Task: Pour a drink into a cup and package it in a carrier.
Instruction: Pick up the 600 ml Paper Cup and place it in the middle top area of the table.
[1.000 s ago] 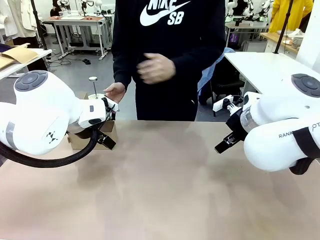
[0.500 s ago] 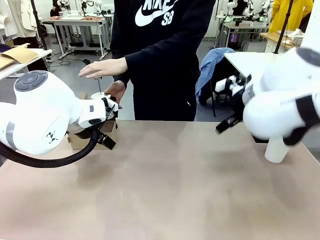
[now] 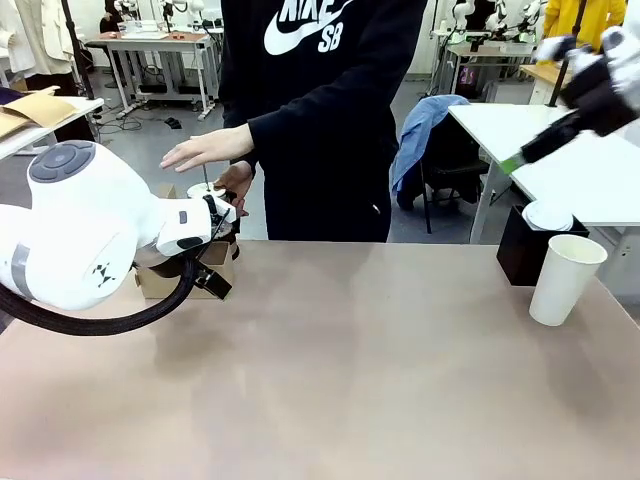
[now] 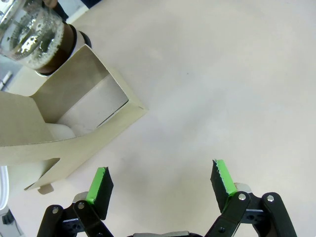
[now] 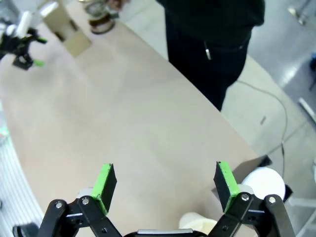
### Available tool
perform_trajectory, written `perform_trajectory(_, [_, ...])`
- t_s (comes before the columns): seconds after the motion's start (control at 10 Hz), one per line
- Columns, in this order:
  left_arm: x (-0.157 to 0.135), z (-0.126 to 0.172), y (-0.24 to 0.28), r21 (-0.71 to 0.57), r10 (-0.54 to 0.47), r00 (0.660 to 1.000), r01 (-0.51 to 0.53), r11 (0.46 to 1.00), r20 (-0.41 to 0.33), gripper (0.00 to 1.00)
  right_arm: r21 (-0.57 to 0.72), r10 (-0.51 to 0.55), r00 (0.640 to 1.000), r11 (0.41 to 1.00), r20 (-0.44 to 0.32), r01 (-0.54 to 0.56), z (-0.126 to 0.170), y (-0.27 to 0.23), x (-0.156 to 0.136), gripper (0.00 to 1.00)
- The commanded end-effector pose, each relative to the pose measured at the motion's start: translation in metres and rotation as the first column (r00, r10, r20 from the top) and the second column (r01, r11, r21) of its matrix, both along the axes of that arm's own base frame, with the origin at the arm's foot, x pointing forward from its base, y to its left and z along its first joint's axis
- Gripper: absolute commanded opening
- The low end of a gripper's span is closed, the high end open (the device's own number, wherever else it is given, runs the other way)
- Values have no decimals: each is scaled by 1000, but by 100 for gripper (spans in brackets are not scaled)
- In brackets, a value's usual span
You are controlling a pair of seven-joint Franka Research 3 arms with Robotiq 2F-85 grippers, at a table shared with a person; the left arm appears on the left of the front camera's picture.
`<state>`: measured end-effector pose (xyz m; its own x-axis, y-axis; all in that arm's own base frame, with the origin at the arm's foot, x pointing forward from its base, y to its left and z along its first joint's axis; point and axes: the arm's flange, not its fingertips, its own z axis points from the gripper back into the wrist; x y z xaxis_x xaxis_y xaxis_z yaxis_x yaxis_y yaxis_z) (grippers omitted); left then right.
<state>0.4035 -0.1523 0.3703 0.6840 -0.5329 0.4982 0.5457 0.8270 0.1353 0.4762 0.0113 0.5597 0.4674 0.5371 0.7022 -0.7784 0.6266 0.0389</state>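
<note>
A: Left end effector [image 4: 160, 180], status?
B: Jaws wide apart, nothing btwn the green pads. It hangs low over the surface [image 4: 227, 74], just beside the carrier [image 4: 74, 116].

A: Carrier pos?
B: Far-left part of the surface, on the person's side. Brown cardboard, partly hidden behind the left arm in the front view.

A: And the drink [image 4: 63, 45]?
B: Dark brown, inside the glass jug [image 4: 34, 32], w/ bubbles on the glass above it. The jug sits right at the carrier's far side. Touching or not, can't tell.

A: Person?
B: One hand [image 3: 237, 180] is at the jug, the other hand [image 3: 208, 150] is held flat above it.

A: Right end effector [image 5: 165, 180]?
B: Open too, holding nothing. It's up high at the right, well above the surface, looking down on it.

A: Cup [image 3: 566, 278]?
B: Upright w/ an open top, nr the right edge of the surface. Just beside it is a black box [image 3: 522, 255] w/ a white lid [image 3: 548, 215] lying on top. Cup and carrier are well apart, at opposite ends.
</note>
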Motion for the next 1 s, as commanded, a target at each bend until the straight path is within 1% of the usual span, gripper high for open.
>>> perform_trajectory(0.0, [0, 0, 0, 0, 0, 1000, 0, 1000, 0, 100, 85, 107, 993, 990, 53, -111, -16, -83, -18, 100])
perform_trajectory(0.1, [0, 0, 0, 0, 0, 1000, 0, 1000, 0, 100, 125, 159, 974, 976, 163, -181, -28, -116, -36, 100])
perform_trajectory(0.2, [0, 0, 0, 0, 0, 1000, 0, 1000, 0, 100, 147, 197, 951, 961, 241, -236, -43, -150, -56, 100])
perform_trajectory(0.3, [0, 0, 0, 0, 0, 1000, 0, 1000, 0, 100, 154, 222, 929, 949, 295, -276, -63, -178, -69, 100])
perform_trajectory(0.4, [0, 0, 0, 0, 0, 1000, 0, 1000, 0, 100, 156, 256, 916, 937, 308, -314, -82, -195, -76, 100])
perform_trajectory(0.5, [0, 0, 0, 0, 0, 1000, 0, 1000, 0, 100, 168, 254, 920, 935, 300, -313, -95, -199, -76, 100])
perform_trajectory(0.6, [0, 0, 0, 0, 0, 1000, 0, 1000, 0, 100, 191, 221, 923, 938, 314, -289, -95, -192, -72, 100])
perform_trajectory(0.7, [0, 0, 0, 0, 0, 1000, 0, 1000, 0, 100, 151, 223, 925, 948, 309, -280, -83, -202, -96, 100])
perform_trajectory(0.9, [0, 0, 0, 0, 0, 1000, 0, 1000, 0, 100, 151, 223, 925, 948, 309, -280, -83, -202, -96, 100])
